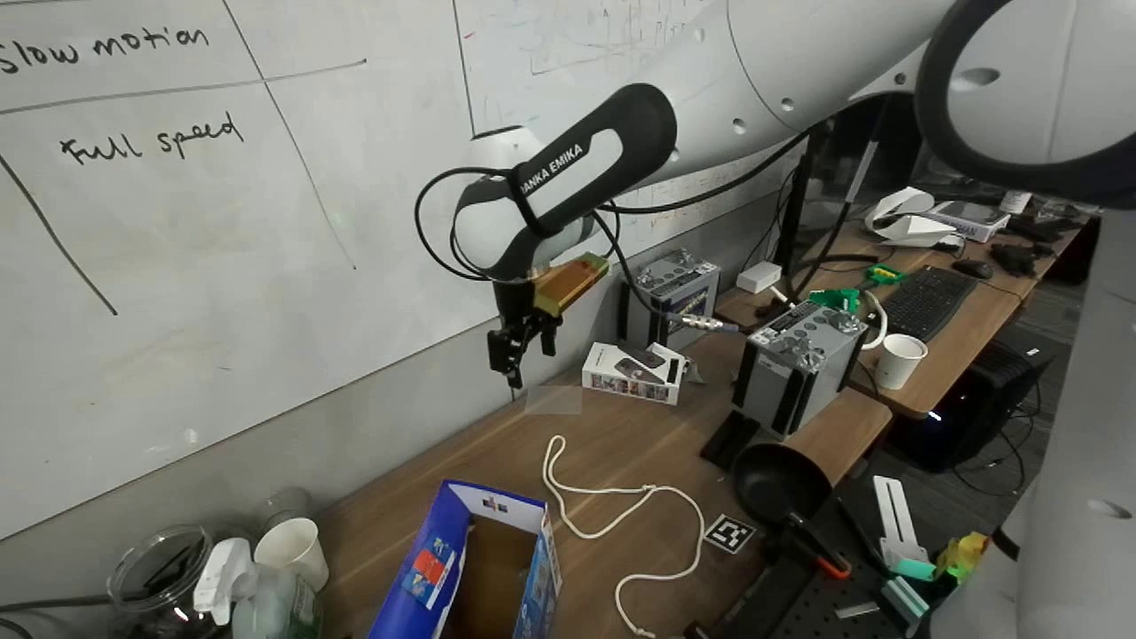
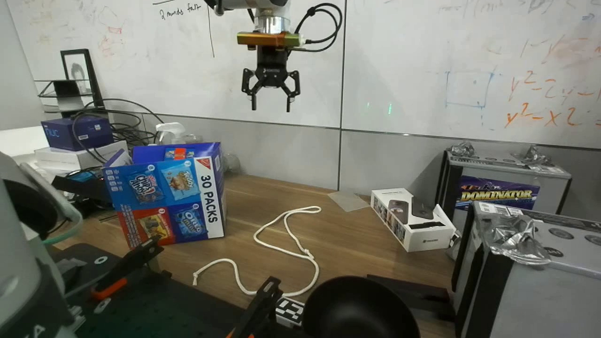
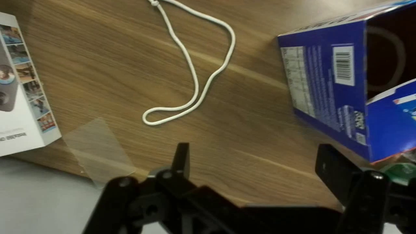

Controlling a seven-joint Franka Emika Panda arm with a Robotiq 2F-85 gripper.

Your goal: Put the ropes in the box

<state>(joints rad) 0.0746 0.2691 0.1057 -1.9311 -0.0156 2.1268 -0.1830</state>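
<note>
The blue box holds no rope; a white rope (image 3: 402,57) lies in loose loops on the bench (image 2: 357,239) near the box, so I judge the task not yet done, the rope left to go in. The pincer (image 2: 271,107) hangs higher than the box, spread wide, holding nothing.

You've got flat, dimmish light in both exterior views; the whiteboard (image 2: 413,70) reads grey. Foil (image 2: 516,241) throws small glints, pan (image 2: 359,305) crushes to near-black. Your wrist view's softer: fine print on the box (image 3: 325,81) smears, its inside is dark, the gripper (image 3: 254,156) looks dark and soft up close, pale sheen top right on the counter (image 3: 266,113).
</note>
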